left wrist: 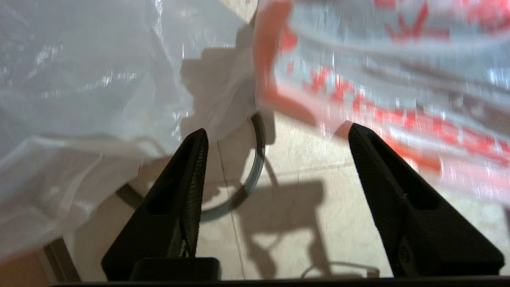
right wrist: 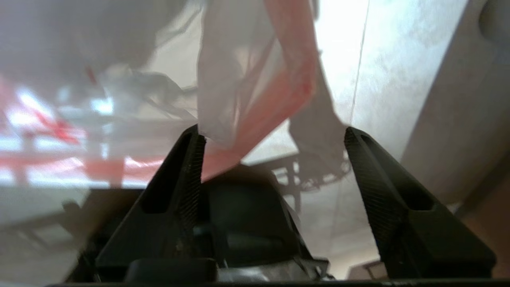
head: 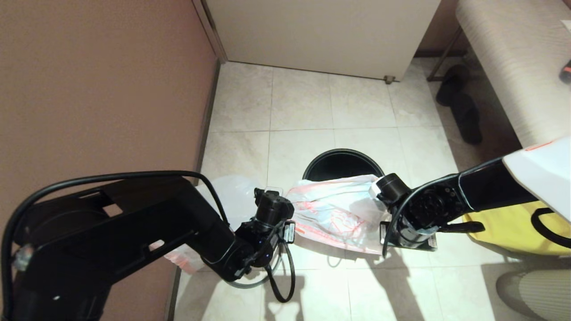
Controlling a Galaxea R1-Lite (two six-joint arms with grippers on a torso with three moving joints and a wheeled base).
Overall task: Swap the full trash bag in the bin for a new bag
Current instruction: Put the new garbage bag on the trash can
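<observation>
The black bin stands open on the tiled floor. Over its near rim lies the new bag, printed in red-orange. My left gripper is at that bag's left edge and my right gripper at its right corner. The left wrist view shows the left gripper open above the floor, the new bag beside one fingertip and the full trash bag beside the other. The grey rim ring lies on the tiles, partly under the full trash bag. The right gripper is open, and the new bag's hem hangs at one fingertip.
A brown wall runs close along the left. A white door stands at the back. A yellow fabric bag sits under my right arm. Black slippers lie by a beige bench at the right.
</observation>
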